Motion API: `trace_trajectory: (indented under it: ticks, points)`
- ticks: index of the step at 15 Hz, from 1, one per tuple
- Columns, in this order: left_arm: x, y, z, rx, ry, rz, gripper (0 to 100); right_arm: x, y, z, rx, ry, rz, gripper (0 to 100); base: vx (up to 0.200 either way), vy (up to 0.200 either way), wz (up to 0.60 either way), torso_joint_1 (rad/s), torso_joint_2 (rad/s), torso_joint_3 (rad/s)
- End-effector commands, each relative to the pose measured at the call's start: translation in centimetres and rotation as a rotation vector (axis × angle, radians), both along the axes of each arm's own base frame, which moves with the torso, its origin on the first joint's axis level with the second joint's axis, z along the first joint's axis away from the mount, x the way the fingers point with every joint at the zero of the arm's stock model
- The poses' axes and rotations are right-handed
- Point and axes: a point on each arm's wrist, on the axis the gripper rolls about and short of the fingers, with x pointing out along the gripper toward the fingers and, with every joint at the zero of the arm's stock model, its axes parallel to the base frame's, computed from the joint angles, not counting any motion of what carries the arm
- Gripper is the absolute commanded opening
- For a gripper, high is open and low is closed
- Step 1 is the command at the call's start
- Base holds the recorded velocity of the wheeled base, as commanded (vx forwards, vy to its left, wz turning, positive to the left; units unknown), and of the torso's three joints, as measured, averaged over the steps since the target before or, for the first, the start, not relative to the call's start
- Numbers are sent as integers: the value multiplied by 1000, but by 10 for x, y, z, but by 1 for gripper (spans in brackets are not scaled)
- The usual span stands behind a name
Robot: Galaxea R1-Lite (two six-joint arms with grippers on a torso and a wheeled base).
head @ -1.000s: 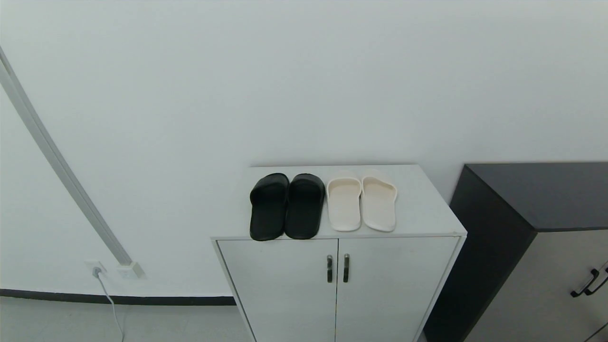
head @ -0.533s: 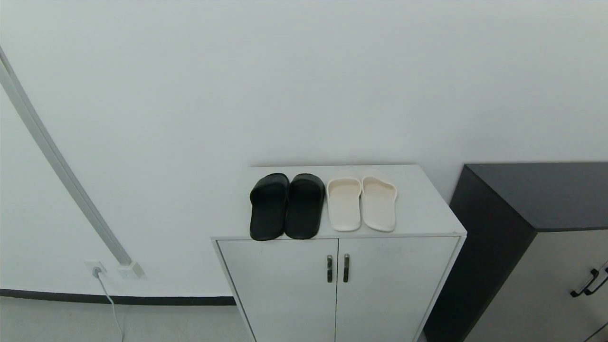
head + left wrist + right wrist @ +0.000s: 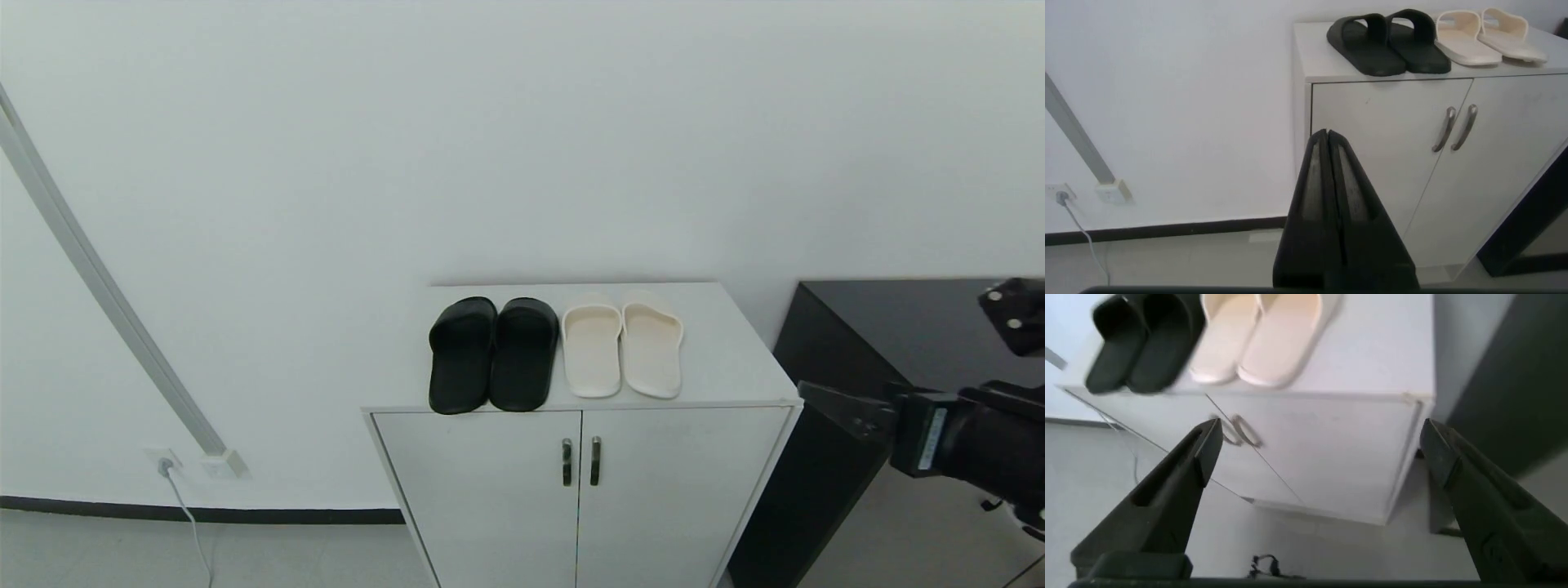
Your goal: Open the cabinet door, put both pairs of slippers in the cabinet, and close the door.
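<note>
A white two-door cabinet (image 3: 490,498) stands against the wall, both doors closed, with two metal handles (image 3: 580,461) at the centre seam. On its top lie a black pair of slippers (image 3: 492,354) and, to their right, a cream pair of slippers (image 3: 623,349). My right gripper (image 3: 898,343) hangs open to the right of the cabinet, in front of the dark cabinet. In the right wrist view the right gripper (image 3: 1320,425) is spread wide, with the white cabinet (image 3: 1331,445), the cream slippers (image 3: 1261,331) and the black slippers (image 3: 1143,335) beyond it. My left gripper (image 3: 1327,139) is shut, low and left of the cabinet (image 3: 1388,122).
A tall dark cabinet (image 3: 849,343) stands close on the right of the white one. On the left wall are a slanted cable duct (image 3: 98,278) and an outlet with a plugged cord (image 3: 167,468). Open floor lies left of the cabinet.
My right arm has come into the head view from the right edge with its gripper open. The slippers and cabinet doors have not moved.
</note>
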Motion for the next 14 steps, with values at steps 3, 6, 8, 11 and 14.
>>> trace_trajectory:
  ticks: [3,6,8,11,14]
  points:
    - [0,0,0,-1,1,1,0,61,65,-7,-29,51,15,100,0,0,0,0,0,0]
    - [0,0,0,-1,1,1,0,92,106,-9,-49,30,-23,100,0,0,0,0,0,0]
    - [0,0,0,-3,1,1,0,115,133,-15,-57,2,-69,100,0,0,0,0,0,0]
    - [0,0,0,-4,1,1,0,146,163,-21,-53,-40,-133,100,0,0,0,0,0,0]
    - [0,0,0,-4,1,2,0,170,183,-35,-77,-57,-185,100,0,0,0,0,0,0]
